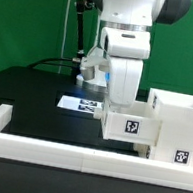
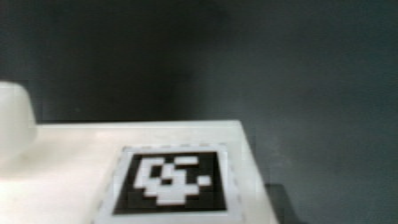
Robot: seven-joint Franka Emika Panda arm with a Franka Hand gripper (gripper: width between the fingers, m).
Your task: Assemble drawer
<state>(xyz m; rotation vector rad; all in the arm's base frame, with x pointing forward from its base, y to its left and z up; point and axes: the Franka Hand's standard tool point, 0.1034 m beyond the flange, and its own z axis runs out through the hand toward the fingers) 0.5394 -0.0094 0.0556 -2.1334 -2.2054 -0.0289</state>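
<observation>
In the exterior view my gripper (image 1: 120, 104) reaches down onto a small white tray (image 1: 130, 127) with a square tag on its front. It holds the tray just above the table. The tray's right end is inside the tall white shell (image 1: 180, 116) at the exterior view's right, which carries a tag low on its front. In the wrist view the tray's white wall and its tag (image 2: 173, 181) fill the lower part, very close. The fingertips are hidden. I cannot pick out a second tray.
A long low white rail (image 1: 46, 149) edges the table's front. The marker board (image 1: 81, 104) lies on the black table behind the tray. Black cables hang behind the arm. A rounded white edge (image 2: 13, 115) shows in the wrist view.
</observation>
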